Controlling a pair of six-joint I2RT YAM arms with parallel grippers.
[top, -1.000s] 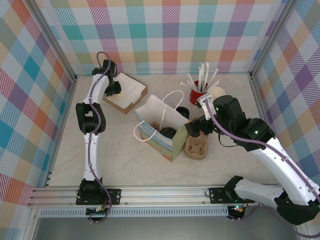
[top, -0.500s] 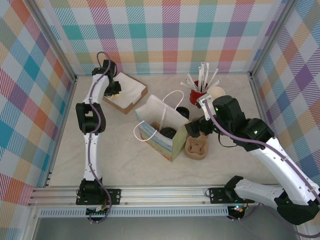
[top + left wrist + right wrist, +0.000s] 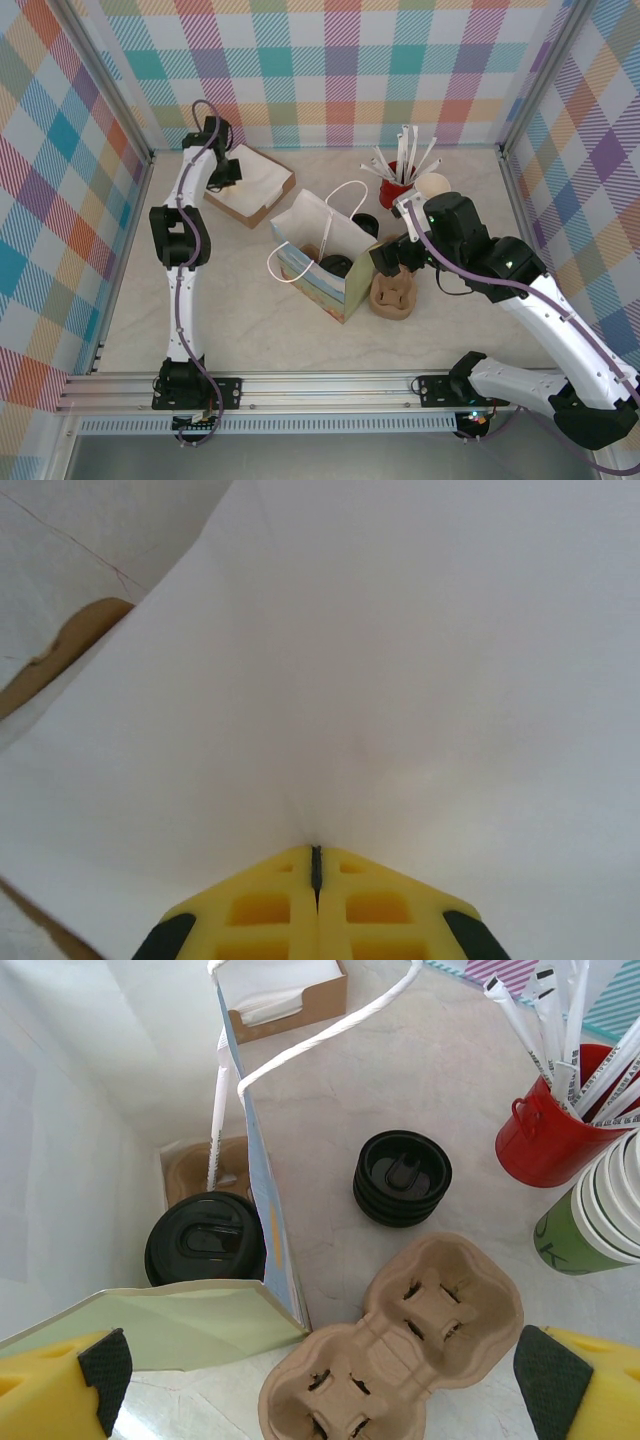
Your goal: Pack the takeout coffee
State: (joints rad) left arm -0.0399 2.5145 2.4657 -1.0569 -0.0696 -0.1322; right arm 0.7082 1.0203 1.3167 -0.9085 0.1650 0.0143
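Right claw (image 3: 325, 1375): jaws wide apart, empty; olive-green coffee cup (image 3: 562, 1238) stands upright just ahead of its right finger, beside the red cup (image 3: 540, 1145); right arm nearer; left claw (image 3: 316, 858) pinched together on white paper (image 3: 400, 680), well apart.

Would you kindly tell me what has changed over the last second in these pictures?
The left gripper closed on the white napkin in the cardboard box, and its arm rose slightly. The right gripper stayed open above the paper bag and cup carrier, which did not move.
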